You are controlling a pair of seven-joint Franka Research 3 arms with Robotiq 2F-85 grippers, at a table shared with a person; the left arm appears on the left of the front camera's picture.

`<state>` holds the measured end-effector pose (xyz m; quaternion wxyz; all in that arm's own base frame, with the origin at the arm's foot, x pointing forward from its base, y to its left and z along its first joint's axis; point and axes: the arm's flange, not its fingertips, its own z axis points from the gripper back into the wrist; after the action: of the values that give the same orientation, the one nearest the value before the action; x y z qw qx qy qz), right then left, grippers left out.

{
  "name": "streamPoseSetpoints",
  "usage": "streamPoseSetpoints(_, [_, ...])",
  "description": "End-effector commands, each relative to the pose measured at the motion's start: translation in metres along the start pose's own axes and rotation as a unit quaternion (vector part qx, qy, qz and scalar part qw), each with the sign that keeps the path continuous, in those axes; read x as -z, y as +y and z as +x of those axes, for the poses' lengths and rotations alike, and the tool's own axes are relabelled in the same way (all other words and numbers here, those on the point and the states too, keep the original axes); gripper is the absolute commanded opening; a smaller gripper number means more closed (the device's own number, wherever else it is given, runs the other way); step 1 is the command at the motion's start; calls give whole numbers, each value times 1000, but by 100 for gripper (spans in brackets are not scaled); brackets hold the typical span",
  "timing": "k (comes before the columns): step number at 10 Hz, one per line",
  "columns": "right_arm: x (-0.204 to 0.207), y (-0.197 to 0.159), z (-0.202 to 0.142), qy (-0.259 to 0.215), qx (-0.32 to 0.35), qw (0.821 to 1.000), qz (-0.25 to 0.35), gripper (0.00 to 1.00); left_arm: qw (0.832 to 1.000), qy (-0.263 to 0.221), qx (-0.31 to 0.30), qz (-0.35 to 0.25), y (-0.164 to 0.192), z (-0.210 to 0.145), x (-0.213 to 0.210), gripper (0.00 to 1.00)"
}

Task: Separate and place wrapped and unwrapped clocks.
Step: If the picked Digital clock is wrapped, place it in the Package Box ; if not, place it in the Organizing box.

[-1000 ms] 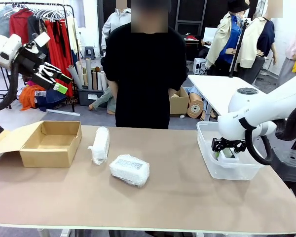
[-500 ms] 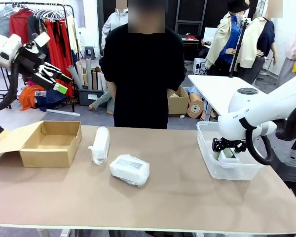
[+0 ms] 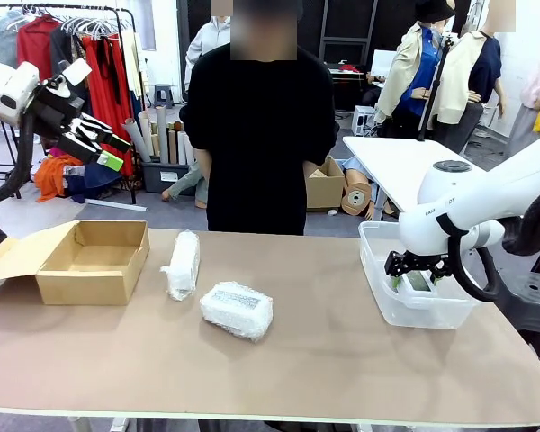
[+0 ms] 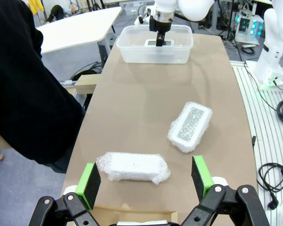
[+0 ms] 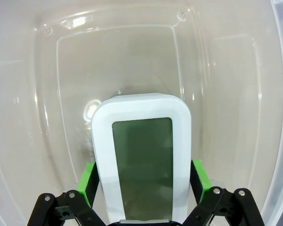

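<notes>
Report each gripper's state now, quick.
Left gripper: open, holding nothing.
Right gripper: open, its pads either side of the white rectangular digital clock with grey-green screen, inside the clear plastic tub.

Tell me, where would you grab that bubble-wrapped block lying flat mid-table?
Probably across the two long sides of the bubble-wrapped clock, coming straight down from above. It lies flat on the table, broad face up, and its narrow width looks the easiest span to pinch.
</notes>
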<state>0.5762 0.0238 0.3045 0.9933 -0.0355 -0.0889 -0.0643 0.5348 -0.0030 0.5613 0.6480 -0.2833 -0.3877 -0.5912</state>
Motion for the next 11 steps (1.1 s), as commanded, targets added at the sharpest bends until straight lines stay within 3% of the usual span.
streamPoseSetpoints(1, [-3, 3, 0, 3, 16, 1000, 0, 100, 1000, -1, 1, 3, -1, 2, -1, 100])
streamPoseSetpoints(11, [-61, 5, 20, 8, 4, 1000, -9, 100, 1000, -1, 1, 3, -1, 2, -1, 100])
